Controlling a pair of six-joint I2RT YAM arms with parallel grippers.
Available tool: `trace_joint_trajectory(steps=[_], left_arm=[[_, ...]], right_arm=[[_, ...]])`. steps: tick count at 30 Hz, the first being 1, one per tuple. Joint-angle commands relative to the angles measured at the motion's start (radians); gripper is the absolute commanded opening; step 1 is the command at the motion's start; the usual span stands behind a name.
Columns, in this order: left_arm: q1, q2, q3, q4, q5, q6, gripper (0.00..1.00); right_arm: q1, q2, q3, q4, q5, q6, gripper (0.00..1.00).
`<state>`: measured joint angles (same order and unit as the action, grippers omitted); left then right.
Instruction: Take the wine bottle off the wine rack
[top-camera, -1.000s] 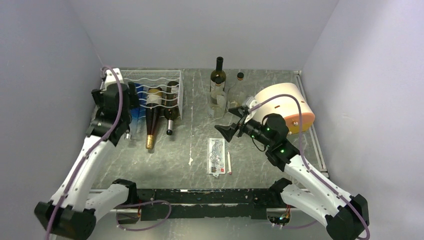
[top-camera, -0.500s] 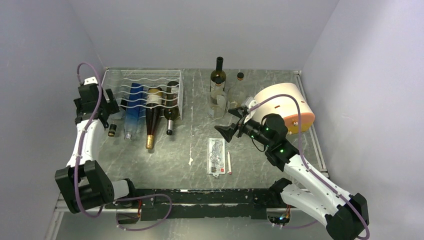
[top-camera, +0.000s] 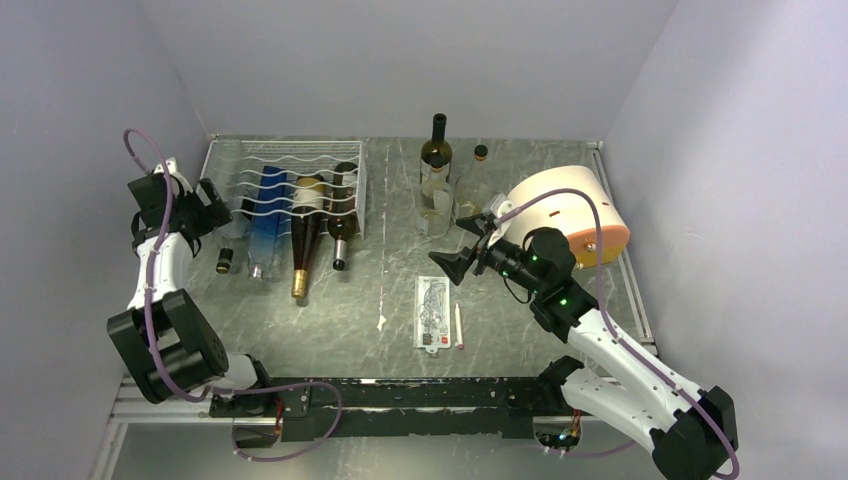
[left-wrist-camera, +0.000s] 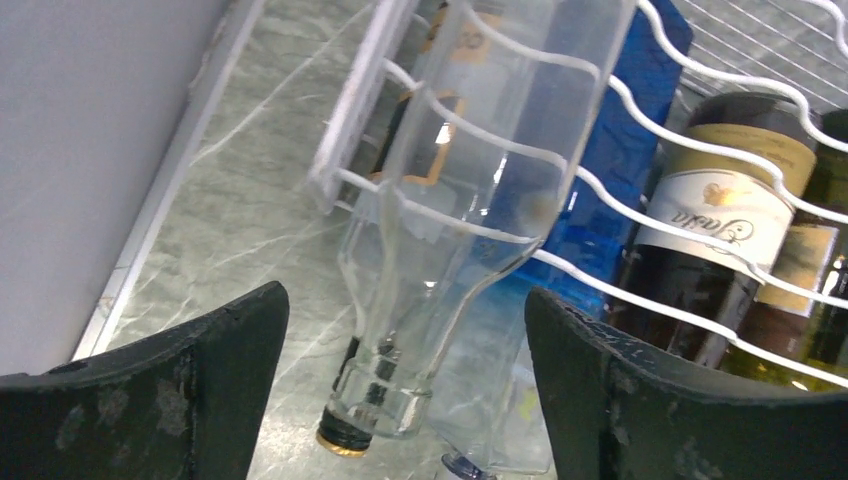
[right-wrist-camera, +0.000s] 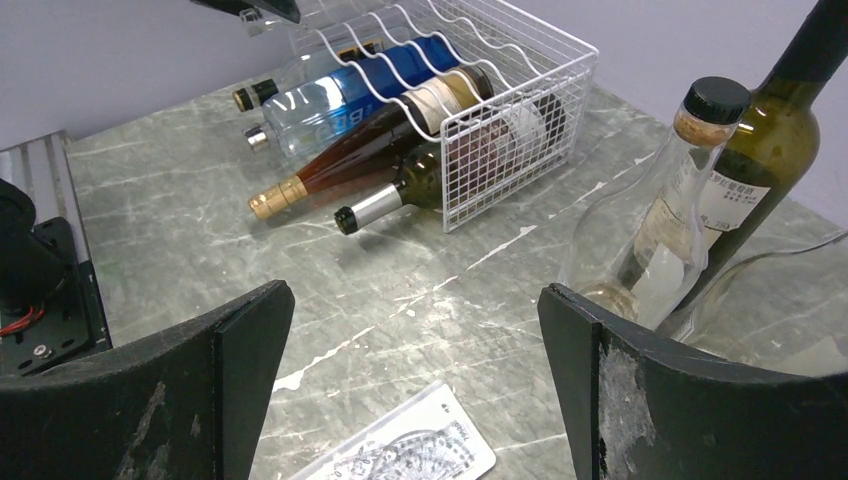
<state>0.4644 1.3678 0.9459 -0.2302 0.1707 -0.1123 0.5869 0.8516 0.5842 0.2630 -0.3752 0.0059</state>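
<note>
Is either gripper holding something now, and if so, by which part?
Nothing is held. The left gripper is open, facing the clear bottle in the wine rack; the right gripper is open above the table.

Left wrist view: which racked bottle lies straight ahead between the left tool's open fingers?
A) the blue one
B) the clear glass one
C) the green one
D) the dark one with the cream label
B: the clear glass bottle lies centred ahead of the left tool, its neck poking out of the wine rack. The blue bottle lies off to its right.
</note>
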Motion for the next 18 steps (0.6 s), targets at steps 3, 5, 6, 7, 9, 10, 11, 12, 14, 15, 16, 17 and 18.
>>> trace_joint_trajectory(steps=[3,5,6,7,9,10,11,12,14,15,16,17,18], left_arm=[[0.010,0.048,0.035,0.042,0.145,-0.002,0.87],[0.011,0.065,0.046,0.042,0.175,0.000,0.90],[0.012,0.074,0.052,0.041,0.186,0.000,0.91],[0.014,0.078,0.055,0.040,0.199,0.000,0.92],[0.014,0.078,0.054,0.040,0.225,-0.004,0.88],[0.013,0.072,0.050,0.041,0.234,-0.007,0.86],[0.013,0.064,0.044,0.045,0.238,-0.009,0.84],[0.013,0.055,0.040,0.048,0.237,-0.011,0.82],[0.013,0.043,0.033,0.056,0.237,-0.013,0.81],[0.013,0.041,0.034,0.057,0.236,-0.015,0.80],[0.014,0.045,0.038,0.055,0.237,-0.019,0.80],[0.013,0.051,0.045,0.048,0.235,-0.024,0.81],[0.013,0.056,0.052,0.042,0.233,-0.029,0.84]], right_arm=[[0.006,-0.007,-0.005,0.008,-0.014,-0.008,0.99],[0.006,-0.010,-0.011,0.015,-0.014,-0.006,0.99],[0.005,-0.011,-0.011,0.017,-0.017,-0.005,0.99],[0.006,-0.009,-0.009,0.018,-0.022,-0.004,0.99],[0.005,-0.006,-0.005,0.010,-0.028,-0.004,0.99],[0.006,-0.005,-0.003,0.008,-0.027,-0.004,0.99],[0.006,-0.007,-0.005,0.009,-0.026,-0.004,0.99],[0.005,-0.008,-0.007,0.012,-0.026,-0.004,0.99],[0.005,-0.007,-0.010,0.015,-0.024,-0.005,0.99],[0.005,-0.006,-0.008,0.014,-0.024,-0.006,0.99],[0.006,-0.004,-0.007,0.012,-0.024,-0.006,0.99],[0.005,-0.004,-0.005,0.011,-0.025,-0.006,0.99],[0.006,-0.003,-0.005,0.010,-0.024,-0.006,0.99]])
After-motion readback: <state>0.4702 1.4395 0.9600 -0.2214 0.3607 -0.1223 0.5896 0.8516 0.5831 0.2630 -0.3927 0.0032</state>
